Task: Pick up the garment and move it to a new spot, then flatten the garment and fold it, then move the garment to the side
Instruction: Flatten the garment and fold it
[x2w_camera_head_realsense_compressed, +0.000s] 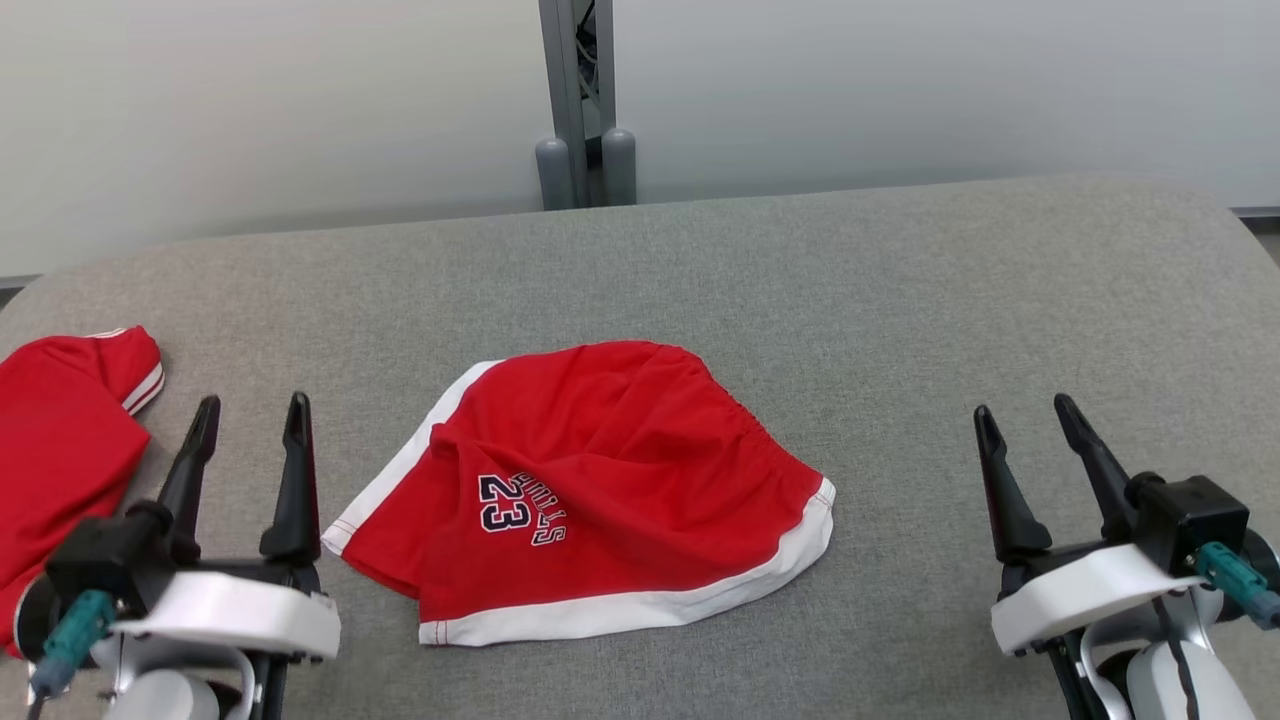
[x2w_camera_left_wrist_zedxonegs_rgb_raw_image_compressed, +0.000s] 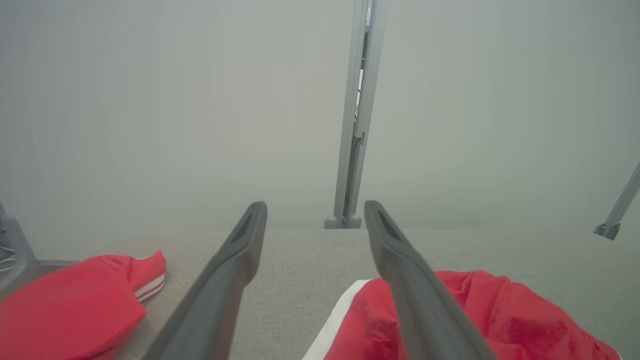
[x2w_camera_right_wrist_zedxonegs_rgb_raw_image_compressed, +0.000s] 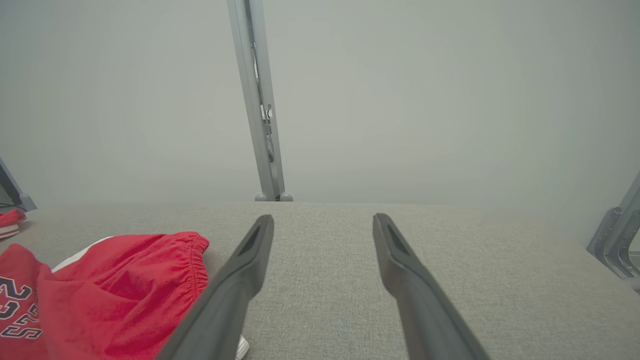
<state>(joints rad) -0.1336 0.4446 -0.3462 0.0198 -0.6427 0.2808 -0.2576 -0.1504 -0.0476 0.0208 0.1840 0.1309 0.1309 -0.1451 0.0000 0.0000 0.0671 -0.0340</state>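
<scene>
The garment (x2w_camera_head_realsense_compressed: 590, 480) is a pair of red shorts with white trim and a dark "23" print, lying rumpled in the middle of the grey padded table (x2w_camera_head_realsense_compressed: 900, 300). My left gripper (x2w_camera_head_realsense_compressed: 252, 418) hovers open just to its left, nothing between the fingers. Far to the right, my right gripper (x2w_camera_head_realsense_compressed: 1025, 413) is open too and holds nothing. In the left wrist view the garment (x2w_camera_left_wrist_zedxonegs_rgb_raw_image_compressed: 500, 320) lies lower right, partly behind the right finger, with the left gripper (x2w_camera_left_wrist_zedxonegs_rgb_raw_image_compressed: 315, 212) open. The right wrist view has the garment (x2w_camera_right_wrist_zedxonegs_rgb_raw_image_compressed: 110, 290) at lower left of the open right gripper (x2w_camera_right_wrist_zedxonegs_rgb_raw_image_compressed: 324, 223).
A second red garment with white stripes (x2w_camera_head_realsense_compressed: 60, 440) lies at the table's left edge, close to my left arm; the left wrist view shows that second garment (x2w_camera_left_wrist_zedxonegs_rgb_raw_image_compressed: 75, 305) at lower left. A grey post (x2w_camera_head_realsense_compressed: 585, 110) stands behind the table against a pale wall.
</scene>
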